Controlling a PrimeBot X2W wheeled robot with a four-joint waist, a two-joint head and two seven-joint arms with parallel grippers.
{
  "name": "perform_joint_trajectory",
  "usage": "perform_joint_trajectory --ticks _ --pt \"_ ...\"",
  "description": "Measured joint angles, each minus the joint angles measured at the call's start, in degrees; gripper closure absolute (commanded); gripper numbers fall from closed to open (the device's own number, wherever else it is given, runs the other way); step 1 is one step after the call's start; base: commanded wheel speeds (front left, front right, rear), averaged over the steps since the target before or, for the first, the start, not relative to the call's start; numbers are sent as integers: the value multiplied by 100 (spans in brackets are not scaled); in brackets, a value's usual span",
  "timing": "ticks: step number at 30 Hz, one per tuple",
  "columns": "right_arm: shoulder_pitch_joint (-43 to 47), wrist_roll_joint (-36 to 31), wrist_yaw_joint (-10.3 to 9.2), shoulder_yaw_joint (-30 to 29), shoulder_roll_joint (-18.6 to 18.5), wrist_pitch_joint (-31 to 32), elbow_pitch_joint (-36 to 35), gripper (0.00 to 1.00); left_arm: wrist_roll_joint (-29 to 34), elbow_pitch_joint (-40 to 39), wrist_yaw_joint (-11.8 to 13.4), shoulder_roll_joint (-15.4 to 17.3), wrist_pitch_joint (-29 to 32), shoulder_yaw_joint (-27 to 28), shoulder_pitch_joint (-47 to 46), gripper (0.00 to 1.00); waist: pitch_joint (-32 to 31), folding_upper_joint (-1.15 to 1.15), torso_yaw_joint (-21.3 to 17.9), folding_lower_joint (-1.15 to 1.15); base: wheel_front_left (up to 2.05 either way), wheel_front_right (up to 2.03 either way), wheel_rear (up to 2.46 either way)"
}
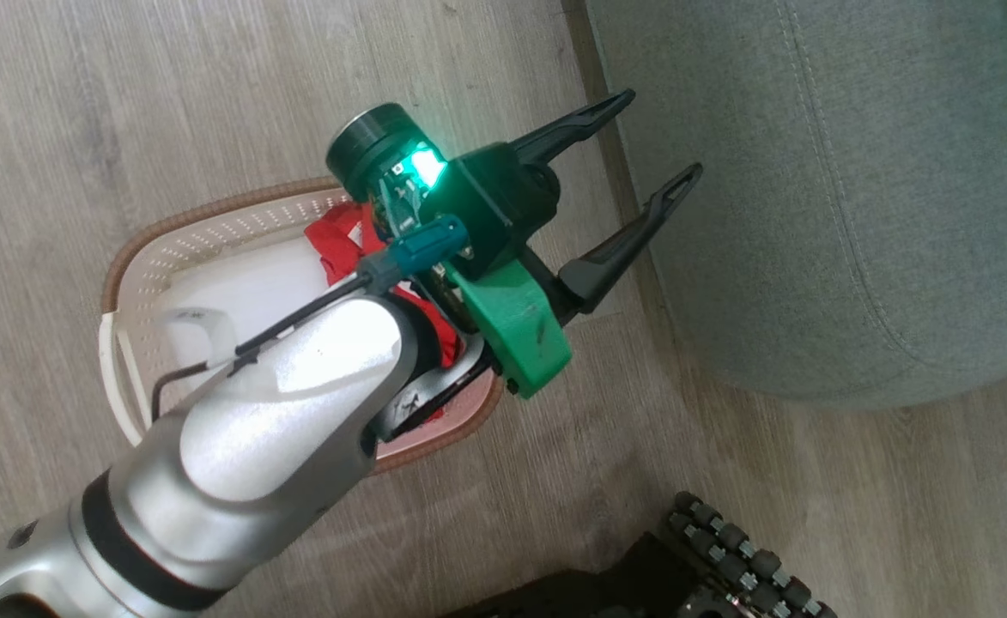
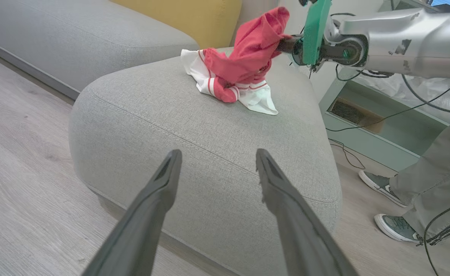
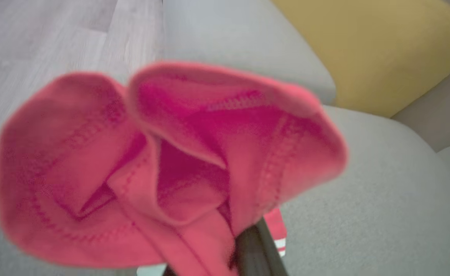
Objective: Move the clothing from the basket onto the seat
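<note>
The clothing (image 3: 163, 168), a blurred bunch of bright red fabric with stitched hems, is gathered on the right tool (image 3: 244, 245), whose one visible dark finger (image 3: 257, 251) pokes from beneath it, above the grey seat (image 3: 382, 214), with a yellow cushion (image 3: 378, 50) at upper right and pale wood floor (image 3: 56, 34) at upper left.

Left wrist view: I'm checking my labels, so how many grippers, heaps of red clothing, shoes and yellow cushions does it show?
2 grippers: left gripper open, right gripper shut on the clothing
1 heap of clothing, on the seat
2 shoes
1 yellow cushion
Total: 6
</note>
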Motion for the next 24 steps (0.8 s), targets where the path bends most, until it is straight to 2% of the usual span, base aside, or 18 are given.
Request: perform_joint_trajectory --ticks 4,7,8,9,10,15,24 --pt "1 264 0 369 1 300 77 100 -2 26 0 -2 -26 0 1 0 -40 0 23 0 0 0 0" --pt "19 634 0 784 -3 901 183 100 -25 71 0 -30 -80 -1 1 0 -128 0 66 0 0 0 0" --pt "19 711 0 857 -15 984 192 76 -54 82 1 -44 -81 -1 1 0 -155 0 81 0 0 0 0" --pt "19 758 0 924 -43 1027 192 43 -58 94 1 -58 -99 -1 2 0 -183 0 95 0 0 0 0" --pt "18 806 0 965 -65 1038 192 0 -58 108 2 -66 -125 -1 3 0 -212 0 107 0 0 0 0" --pt "6 1004 0 1199 -149 1172 232 0 -129 190 4 -74 -185 0 26 0 -401 0 134 0 0 0 0" --pt "19 1368 0 1773 -275 2189 238 0 -338 388 63 -74 -449 23 408 0 -1012 0 64 0 0 0 0"
